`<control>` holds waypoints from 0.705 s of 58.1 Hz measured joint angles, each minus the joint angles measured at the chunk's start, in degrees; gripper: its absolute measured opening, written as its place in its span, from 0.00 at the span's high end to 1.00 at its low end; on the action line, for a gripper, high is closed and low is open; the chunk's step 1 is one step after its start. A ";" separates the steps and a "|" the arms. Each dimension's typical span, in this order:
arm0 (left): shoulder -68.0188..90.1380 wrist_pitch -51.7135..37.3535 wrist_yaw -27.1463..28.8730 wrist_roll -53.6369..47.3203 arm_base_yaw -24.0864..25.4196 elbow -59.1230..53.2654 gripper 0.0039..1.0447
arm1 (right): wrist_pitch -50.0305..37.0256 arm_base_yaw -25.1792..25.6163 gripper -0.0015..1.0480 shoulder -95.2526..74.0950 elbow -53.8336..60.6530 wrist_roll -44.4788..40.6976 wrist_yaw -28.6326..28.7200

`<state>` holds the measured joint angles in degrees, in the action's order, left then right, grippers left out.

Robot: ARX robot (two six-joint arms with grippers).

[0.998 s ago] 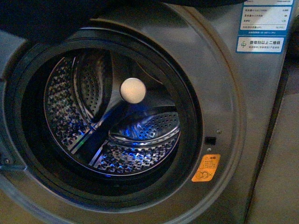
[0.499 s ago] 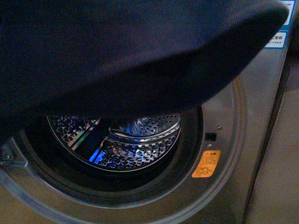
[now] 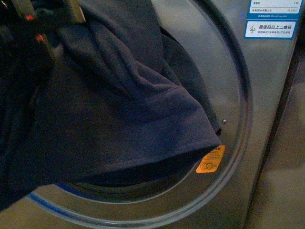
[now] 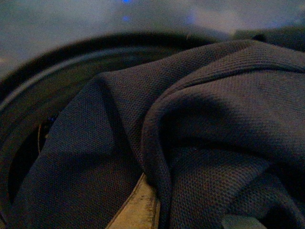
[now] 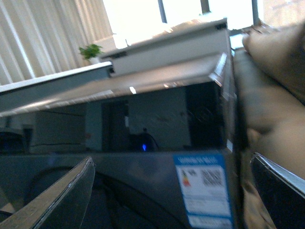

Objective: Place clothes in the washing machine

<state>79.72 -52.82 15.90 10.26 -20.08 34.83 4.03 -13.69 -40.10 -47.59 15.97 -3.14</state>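
Observation:
The clothes (image 3: 119, 119), a dark navy garment, hang across the round porthole of the grey washing machine (image 3: 238, 95) and hide the drum. Their lower edge reaches the orange sticker (image 3: 210, 159). My left arm's dark parts (image 3: 33, 28) show at the upper left above the fabric. In the left wrist view my left gripper (image 4: 190, 217) is shut on the clothes (image 4: 214, 109), with a beige finger (image 4: 138, 210) poking out of the folds before the black porthole rim (image 4: 28, 95). My right gripper (image 5: 171, 195) is open and empty, facing the machine's blue-white label (image 5: 205, 191).
The blue-white label (image 3: 268, 28) sits at the machine's upper right corner. A beige-grey panel (image 3: 286, 181) stands right of the machine. The right wrist view shows a brown sofa (image 5: 271, 95), a small plant (image 5: 90, 50) and bright curtained windows behind the machine's top.
The navy garment has come down from the top edge of the view and now covers the porthole and drum. My left arm has come into view at the upper left.

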 joint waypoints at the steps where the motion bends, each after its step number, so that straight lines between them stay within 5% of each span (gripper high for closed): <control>1: 0.59 -0.24 0.04 -0.07 0.00 0.00 0.90 | 0.28 0.42 0.07 0.42 0.85 0.39 0.52; 17: 13.11 -3.08 1.27 -2.71 -0.13 2.10 0.90 | 1.46 5.46 0.07 2.62 9.11 2.51 3.43; 41: 31.89 -2.69 3.89 -7.15 1.90 17.40 0.90 | -1.09 1.77 0.07 3.87 11.41 3.69 3.17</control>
<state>111.61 -55.51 19.79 3.11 -18.17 52.23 2.94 -11.92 -36.23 -36.18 19.66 0.03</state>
